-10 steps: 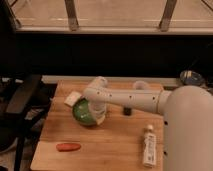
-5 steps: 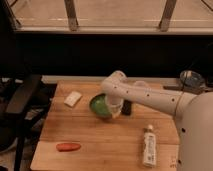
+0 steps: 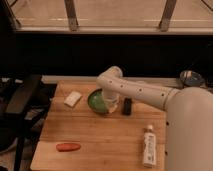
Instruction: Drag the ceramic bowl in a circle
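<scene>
The green ceramic bowl [image 3: 96, 100] sits on the wooden table [image 3: 100, 135] near its back middle. My gripper [image 3: 110, 103] reaches down at the bowl's right rim, at the end of the white arm [image 3: 140, 90] that comes in from the right. The gripper covers the right part of the bowl. A clear cup does not show.
A pale sponge [image 3: 73, 98] lies left of the bowl. A small dark object [image 3: 127, 106] stands just right of the gripper. A red sausage-like item [image 3: 68, 147] lies at the front left. A white tube [image 3: 149, 145] lies at the front right. A dark chair [image 3: 20, 105] stands left of the table.
The bowl and gripper have moved to the right and towards the back of the table, away from the sponge. The other things have not moved.
</scene>
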Controlling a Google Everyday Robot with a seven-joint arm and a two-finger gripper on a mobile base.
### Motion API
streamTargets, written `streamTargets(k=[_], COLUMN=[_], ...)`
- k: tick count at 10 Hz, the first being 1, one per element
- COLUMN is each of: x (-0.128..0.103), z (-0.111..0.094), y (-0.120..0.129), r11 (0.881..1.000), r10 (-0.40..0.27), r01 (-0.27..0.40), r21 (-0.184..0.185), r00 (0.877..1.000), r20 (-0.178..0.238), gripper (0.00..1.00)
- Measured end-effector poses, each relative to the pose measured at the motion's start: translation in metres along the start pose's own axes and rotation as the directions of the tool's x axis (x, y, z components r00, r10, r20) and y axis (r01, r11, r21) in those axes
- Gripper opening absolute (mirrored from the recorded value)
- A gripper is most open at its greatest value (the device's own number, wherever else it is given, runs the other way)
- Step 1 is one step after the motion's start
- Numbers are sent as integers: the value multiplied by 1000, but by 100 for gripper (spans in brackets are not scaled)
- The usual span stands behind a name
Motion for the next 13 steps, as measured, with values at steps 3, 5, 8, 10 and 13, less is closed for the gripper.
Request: streamTargets(k=[3,5,8,10,13], x=[-49,-69,-57,-26,27], z=[14,16,14,10,1], y=[-13,-2,27,53,71], r11=[996,996,999,1000,996], r10=[-86,-89,-38,21,91], r01=[86,89,38,-21,-92], r21=[-1,2,-3,-5,-6], r00=[996,995,999,1000,996], r20=[28,33,15,1,-21], gripper=[1,1,1,1,1])
